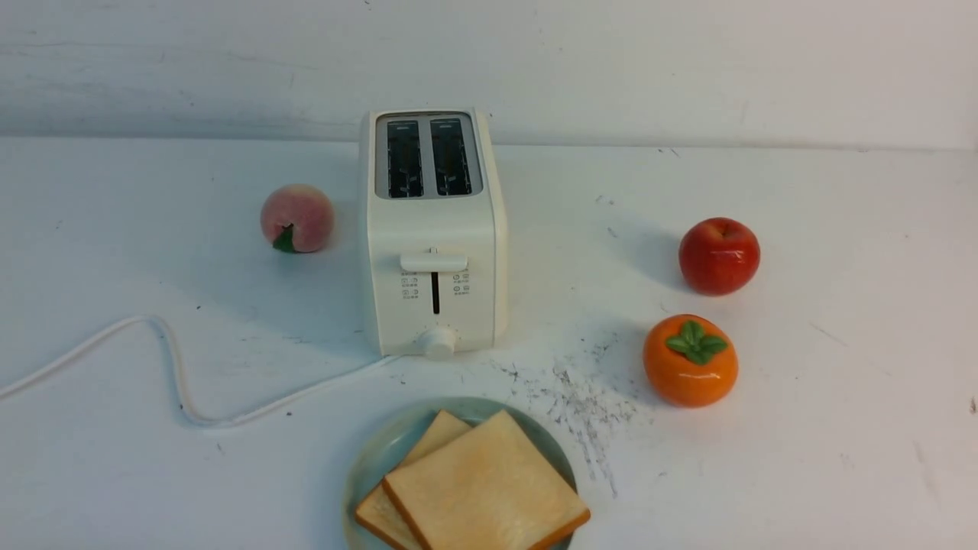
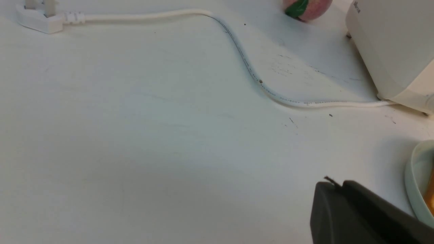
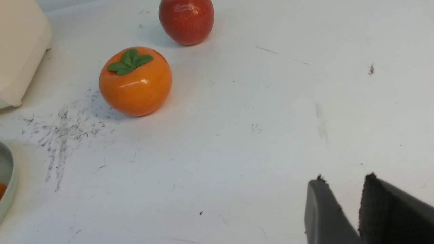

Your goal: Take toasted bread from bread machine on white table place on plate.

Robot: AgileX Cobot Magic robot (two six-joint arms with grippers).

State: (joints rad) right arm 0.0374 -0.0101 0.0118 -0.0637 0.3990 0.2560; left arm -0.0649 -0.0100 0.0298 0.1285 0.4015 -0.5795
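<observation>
A broad white table [image 1: 802, 428], scuffed and speckled with dark marks, runs back to a pale wall. The bread machine [image 1: 432, 229] stands upright near the middle, its two slots empty, lever and knob facing the robot, its white cord [image 1: 176, 374] snaking off to the left across the table. Just in front of it sits the plate [image 1: 382, 451], at the near edge of the front view, and both slices of toasted bread [image 1: 485, 489] lie flat on it, the upper slice overlapping the lower one.

A peach [image 1: 297, 218] rests left of the bread machine. On the right an apple [image 1: 719, 255] sits behind a persimmon [image 1: 690, 360], the two close but apart.

Neither arm shows in the front view. In the left wrist view, the left gripper [image 2: 334, 184] hangs low over bare table beside the plate's rim [image 2: 412, 176], its dark fingers pressed together with no gap between them and nothing in them. The cord's plug [image 2: 37, 18] lies at the far end of that view. In the right wrist view, the right gripper [image 3: 342, 189] hovers over bare table, well clear of the persimmon, its jaws parted by a narrow gap and holding nothing.
</observation>
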